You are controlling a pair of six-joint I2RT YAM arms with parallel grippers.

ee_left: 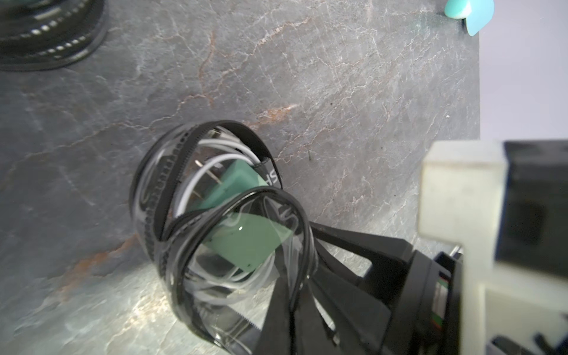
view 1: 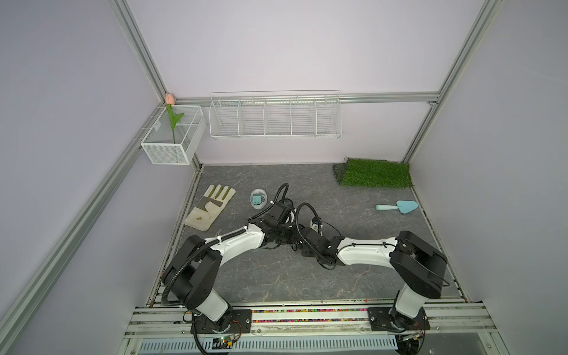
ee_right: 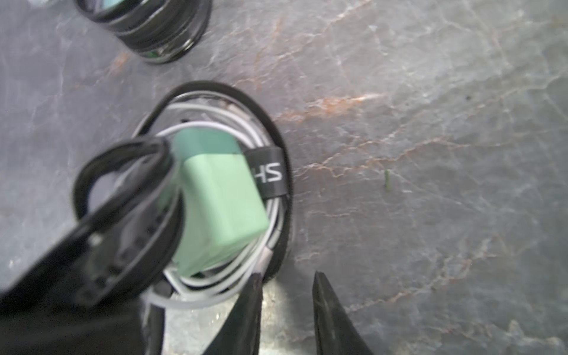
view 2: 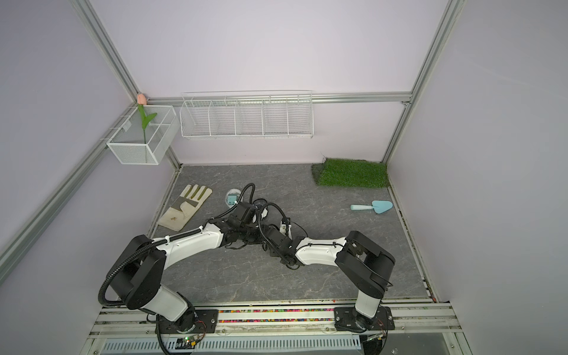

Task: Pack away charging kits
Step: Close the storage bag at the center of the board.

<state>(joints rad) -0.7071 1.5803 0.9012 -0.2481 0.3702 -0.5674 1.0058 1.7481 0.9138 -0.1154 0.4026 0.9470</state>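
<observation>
A round clear case (ee_right: 278, 138) with a black rim lies on the slate table. Inside it are a mint-green charger block (ee_right: 221, 203) and a coiled white cable (ee_right: 215, 284). Its clear lid (ee_left: 302, 221) stands raised, and my left gripper (ee_left: 292, 285) is shut on the lid's rim. My right gripper (ee_right: 286, 276) is open beside the case with nothing between its fingers; one fingertip (ee_right: 256, 278) touches the cable end at the rim. Both top views show a white-rimmed case (view 1: 257, 199) holding a teal charger, left of the arms. A second black-rimmed case (ee_right: 153, 27) sits close by.
A work glove (view 1: 210, 207) lies at the left. A light-blue trowel (view 1: 398, 206) lies at the right and a grass mat (view 1: 375, 172) at the back right. A wire rack (view 1: 275, 115) and a mesh basket (view 1: 172, 135) with a tulip hang on the walls.
</observation>
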